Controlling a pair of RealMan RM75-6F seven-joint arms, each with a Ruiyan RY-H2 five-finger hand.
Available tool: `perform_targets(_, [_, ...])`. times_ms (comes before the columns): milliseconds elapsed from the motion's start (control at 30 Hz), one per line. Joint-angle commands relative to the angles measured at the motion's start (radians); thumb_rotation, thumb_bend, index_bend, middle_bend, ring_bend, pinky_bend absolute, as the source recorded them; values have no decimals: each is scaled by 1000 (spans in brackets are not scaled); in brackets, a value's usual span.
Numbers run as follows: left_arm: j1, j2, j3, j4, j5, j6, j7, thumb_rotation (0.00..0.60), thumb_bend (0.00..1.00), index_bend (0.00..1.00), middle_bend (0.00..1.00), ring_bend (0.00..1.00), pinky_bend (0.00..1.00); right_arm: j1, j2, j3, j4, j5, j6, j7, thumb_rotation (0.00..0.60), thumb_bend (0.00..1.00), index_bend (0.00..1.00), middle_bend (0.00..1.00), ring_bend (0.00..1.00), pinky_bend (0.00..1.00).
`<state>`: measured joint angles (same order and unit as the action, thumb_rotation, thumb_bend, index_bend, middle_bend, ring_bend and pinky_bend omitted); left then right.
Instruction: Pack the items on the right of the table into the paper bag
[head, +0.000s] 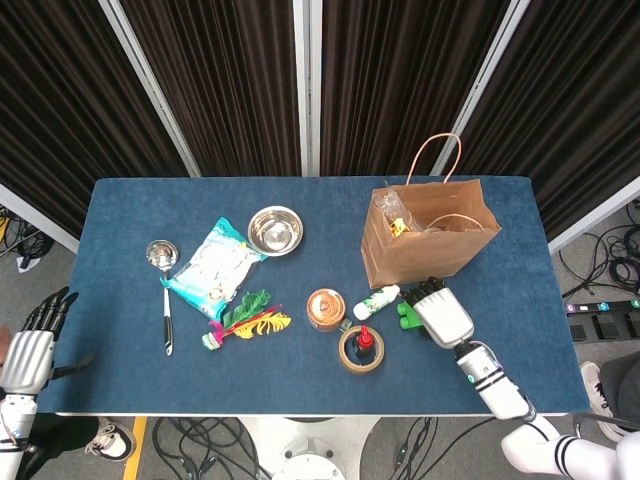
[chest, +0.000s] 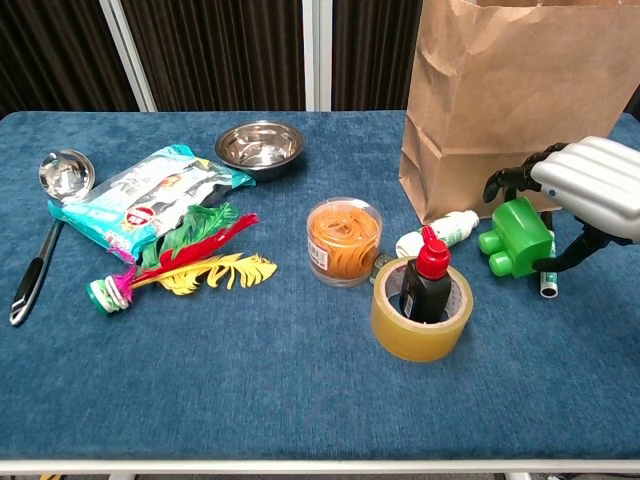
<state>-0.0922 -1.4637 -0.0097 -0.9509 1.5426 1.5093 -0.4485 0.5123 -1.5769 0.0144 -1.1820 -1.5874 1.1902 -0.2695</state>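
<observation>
My right hand (chest: 590, 185) grips a green toy block (chest: 515, 238) from above, with fingers curled over its top and the thumb under its right side. The block is tilted, just in front of the brown paper bag (chest: 500, 100). In the head view the right hand (head: 440, 312) covers most of the block (head: 407, 316), below the open bag (head: 430, 245). A small white bottle (chest: 437, 233) lies at the bag's foot. A tape roll (chest: 400, 335) rings a dark bottle with a red cap (chest: 428, 270). My left hand (head: 30, 345) hangs open beside the table's left front corner.
An orange jar (chest: 344, 240) stands left of the tape roll. Further left are coloured feathers (chest: 195, 255), a snack packet (chest: 140, 195), a steel bowl (chest: 259, 142) and a ladle (chest: 45, 215). The bag holds some items inside.
</observation>
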Motion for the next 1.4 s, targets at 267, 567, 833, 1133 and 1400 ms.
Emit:
perform_targets(267, [-1,4,-3,-9,1,6,2,600,169,101,122,24,147,15,45,18,-138,-55,55,-56,600,40,323,406,314,299])
perform_targets(567, [0,11,-5,-25,1,12,12,600,170,101,122,24,147,79,121,125,-403,-115,103,-183,600,42,329,406,315,300])
perform_targets(833, [-2,15,-7,-30,0,10,13,600,169,101,122,23,147,132,184,263,-573,-105,127,-274,600,45,334,411,323,308])
perform_targets(1133, [-5,16,-7,-32,0,6,10,600,169,101,122,24,147,150,282,430,-616,-7,174,-357,600,50,353,411,323,308])
perform_targets(1400, [-10,15,-6,-33,4,4,15,600,169,101,123,24,147,134,341,482,-480,93,198,-338,600,51,366,411,323,309])
